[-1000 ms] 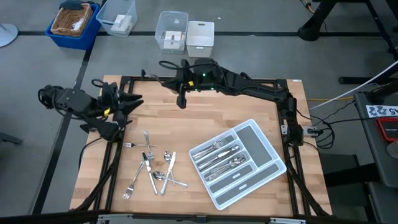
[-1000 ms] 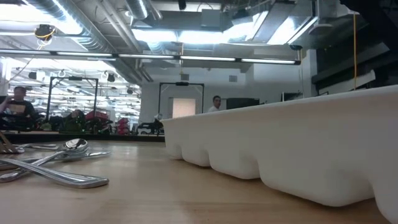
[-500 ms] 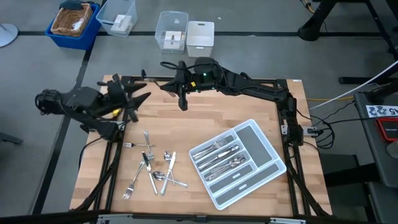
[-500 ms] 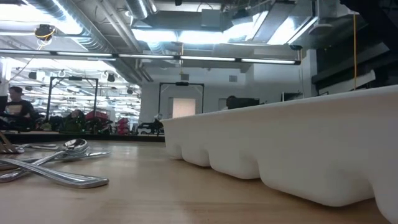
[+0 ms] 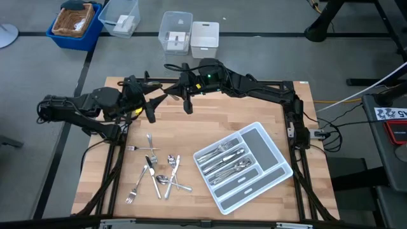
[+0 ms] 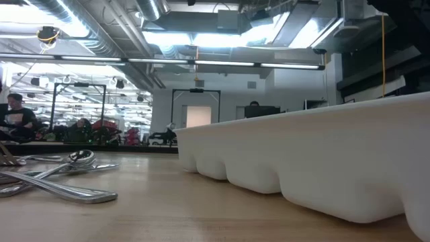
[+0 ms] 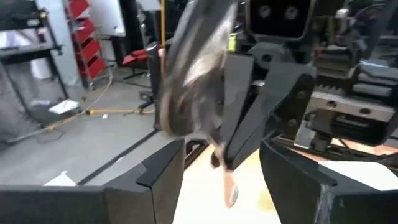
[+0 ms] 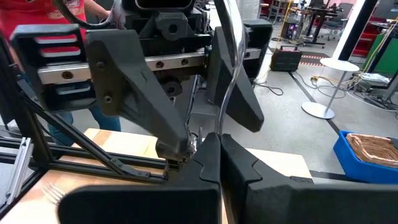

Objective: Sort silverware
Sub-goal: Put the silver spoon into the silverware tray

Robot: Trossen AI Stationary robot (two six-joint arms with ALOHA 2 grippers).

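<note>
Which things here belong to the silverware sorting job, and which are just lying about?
Belongs to the job:
- loose silverware on the table's left half
- silverware in the tray
- grey compartmented tray

Just lying about:
- clear plastic boxes beyond the table
- blue bin with a basket in it

One wooden counter (image 5: 241, 114); two dark robot arms, each with one claw: left claw (image 5: 151, 105), right claw (image 5: 186, 104); one light grey tray (image 5: 275, 166) with six compartments, three holding silverware; a loose pile of roughly ten pieces of silverware (image 5: 156, 172), exact count unclear; beyond the counter, two clear boxes (image 5: 175, 31) and one blue bin (image 5: 76, 24).
</note>
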